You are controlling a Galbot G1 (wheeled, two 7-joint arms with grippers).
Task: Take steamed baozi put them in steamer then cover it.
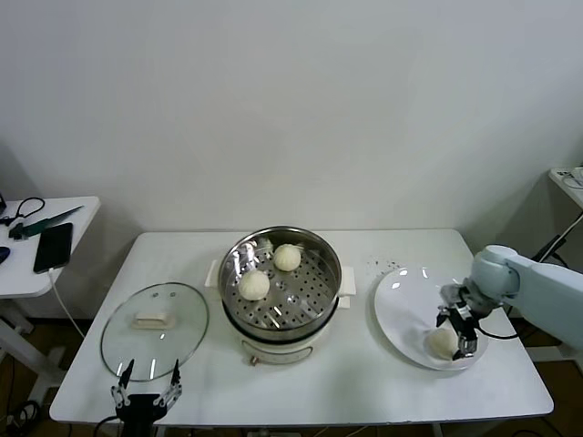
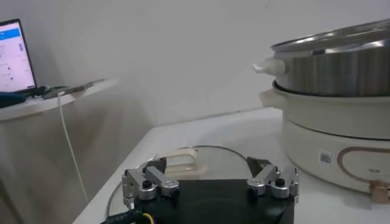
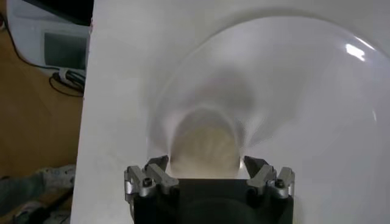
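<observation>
White bench, plate (image 1: 401,314) at 3 o'clock of steamer (image 1: 314,300). Right gripper (image 1: 458,335) over last bun (image 1: 442,342), fingers spread, straddling it, not gripping. Left gripper (image 1: 146,386) parked open by lid (image 1: 155,328).

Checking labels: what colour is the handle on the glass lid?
White, or slightly cream. The handle sits at the centre of the cover, seen best in the head view.
</observation>
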